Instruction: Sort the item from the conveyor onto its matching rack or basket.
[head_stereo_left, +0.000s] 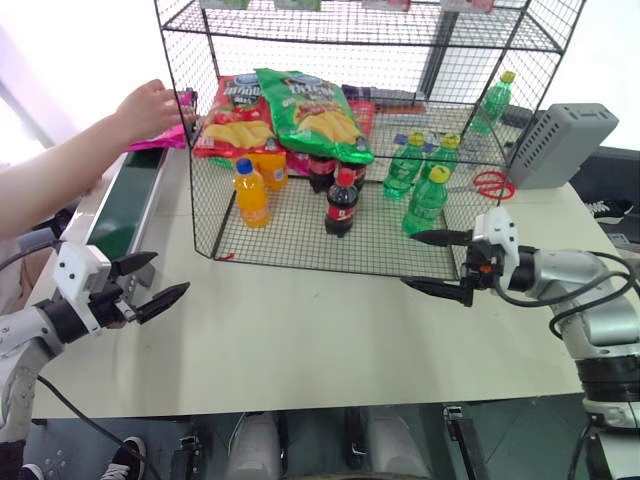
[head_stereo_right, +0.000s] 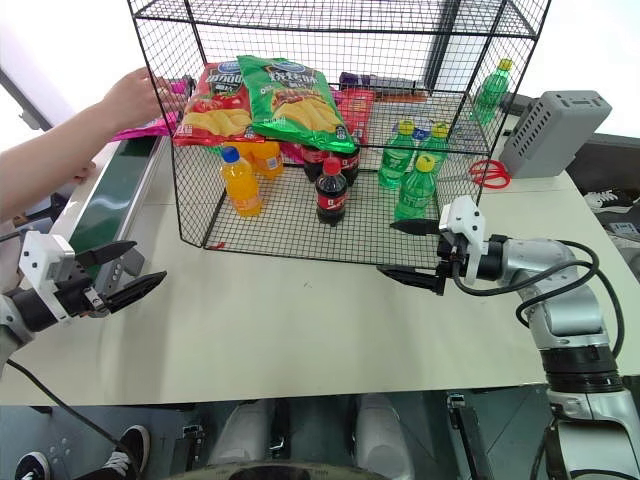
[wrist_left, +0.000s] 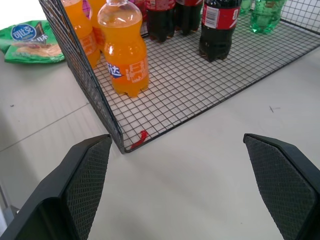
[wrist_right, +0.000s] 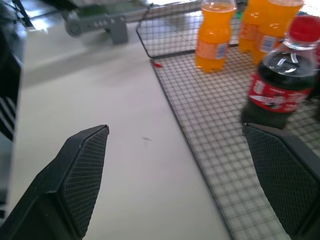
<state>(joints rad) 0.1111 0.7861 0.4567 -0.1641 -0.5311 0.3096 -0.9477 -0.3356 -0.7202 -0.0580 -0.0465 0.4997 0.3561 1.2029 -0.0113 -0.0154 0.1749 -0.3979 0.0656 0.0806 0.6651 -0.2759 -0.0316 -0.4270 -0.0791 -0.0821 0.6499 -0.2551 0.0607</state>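
Observation:
A person's hand (head_stereo_left: 150, 108) rests on the magenta-pink chip bag (head_stereo_left: 160, 138), which lies at the far end of the dark-green conveyor (head_stereo_left: 125, 200), beside the black wire rack's (head_stereo_left: 290, 238) left side; the hand hides most of the bag. My left gripper (head_stereo_left: 170, 273) hovers open and empty over the table near the conveyor's near end, pointing toward the rack's front left corner (wrist_left: 125, 147). Just in front of the rack's front right corner, my right gripper (head_stereo_left: 408, 259) stands open and empty, pointing left along the rack's front edge.
Inside the rack lie a red chip bag (head_stereo_left: 235, 120) and a green chip bag (head_stereo_left: 315, 115), above orange bottles (head_stereo_left: 250, 195), cola bottles (head_stereo_left: 342, 203) and green bottles (head_stereo_left: 428, 198). A grey box (head_stereo_left: 560, 145) and a pair of red-handled scissors (head_stereo_left: 493, 184) sit at the right. The table (head_stereo_left: 300, 330) spreads between my grippers.

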